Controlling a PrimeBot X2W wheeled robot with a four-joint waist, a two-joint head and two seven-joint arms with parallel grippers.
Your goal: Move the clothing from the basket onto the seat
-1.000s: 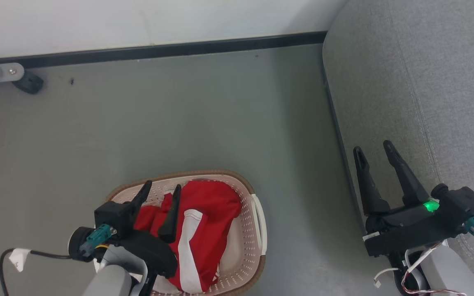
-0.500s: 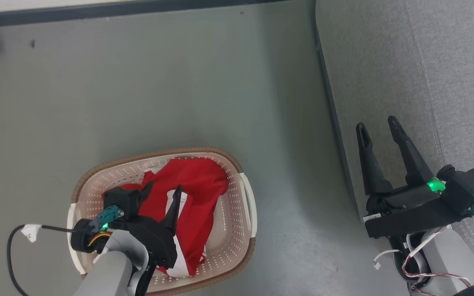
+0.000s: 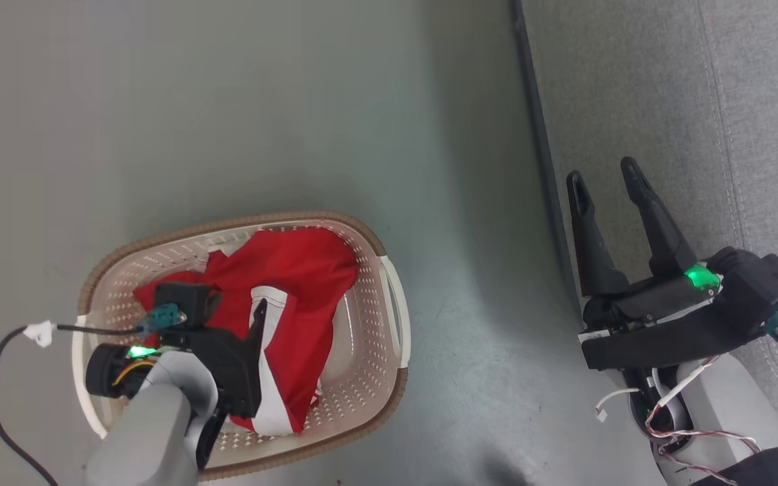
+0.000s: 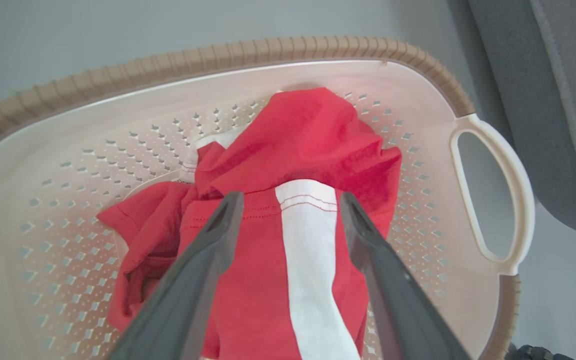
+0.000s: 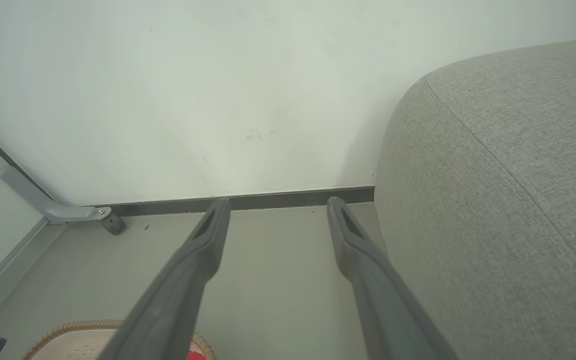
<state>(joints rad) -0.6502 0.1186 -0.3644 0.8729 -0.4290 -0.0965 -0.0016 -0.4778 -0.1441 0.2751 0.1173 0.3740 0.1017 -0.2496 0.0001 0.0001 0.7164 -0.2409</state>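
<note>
The cream basket [image 3: 389, 317] with its brown rim stands on the floor at the lower left. The red clothing [image 3: 298, 266] with a white stripe lies crumpled inside it. My left gripper [image 3: 234, 304] hangs open inside the basket, over the clothing. In the left wrist view the left gripper [image 4: 290, 197] straddles the white stripe of the clothing [image 4: 308, 135] with nothing pinched; whether it touches the clothing I cannot tell. The basket rim [image 4: 218, 55] curves behind. My right gripper [image 3: 602, 172] is open and empty at the left edge of the grey seat [image 3: 666, 101].
Bare grey floor [image 3: 443, 202] separates the basket from the seat. In the right wrist view, the right gripper [image 5: 279, 202] points at a white wall with a dark skirting [image 5: 278, 201]. A grey metal bracket with a small wheel [image 5: 110, 222] sits at left. The seat [image 5: 493, 200] bulges at right.
The head camera has tilted down, so the wall has left the picture. My left gripper has sunk deeper into the basket toward the clothing. Both grippers stay open.
</note>
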